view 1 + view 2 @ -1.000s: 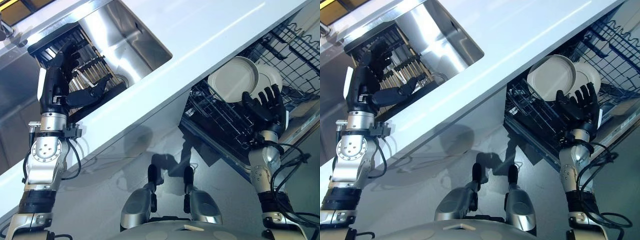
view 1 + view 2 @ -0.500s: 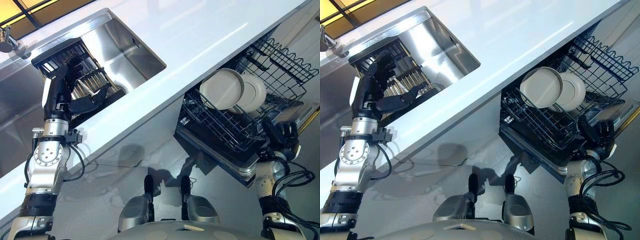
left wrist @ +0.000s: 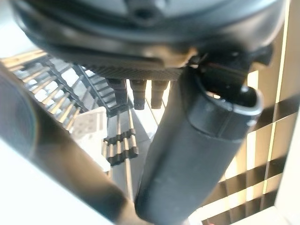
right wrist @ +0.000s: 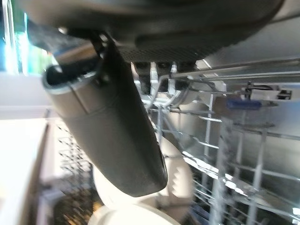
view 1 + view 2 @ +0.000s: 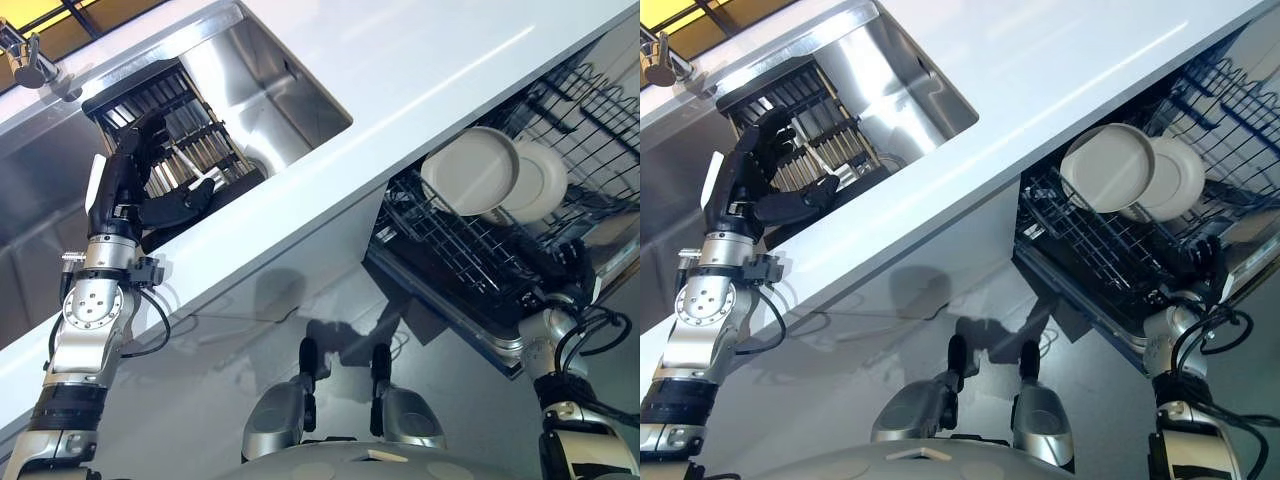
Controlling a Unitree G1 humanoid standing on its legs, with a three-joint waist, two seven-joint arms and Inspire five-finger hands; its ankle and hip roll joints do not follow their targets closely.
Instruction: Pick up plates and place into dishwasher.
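Two white plates (image 5: 470,170) (image 5: 541,180) lie nearly flat, one overlapping the other, in the black wire dishwasher rack (image 5: 450,255) under the counter. My right hand (image 5: 568,266) hangs at the rack's front corner, below the plates and apart from them, open and holding nothing. Past its thumb (image 4: 112,126) the right wrist view shows a white plate (image 4: 180,185) among the wires. My left hand (image 5: 125,185) hovers open over the dark slatted dish rack (image 5: 165,105) in the sink, thumb (image 3: 197,154) stretched out, nothing in its grasp.
The white countertop (image 5: 400,80) runs between the steel sink (image 5: 275,85) and the pulled-out dishwasher. A tap (image 5: 25,60) stands at the sink's far corner. Grey floor lies below the counter's edge.
My right hand has dropped from just under the plates to the rack's front corner. The left hand stays over the sink rack. The camera has shifted a little.
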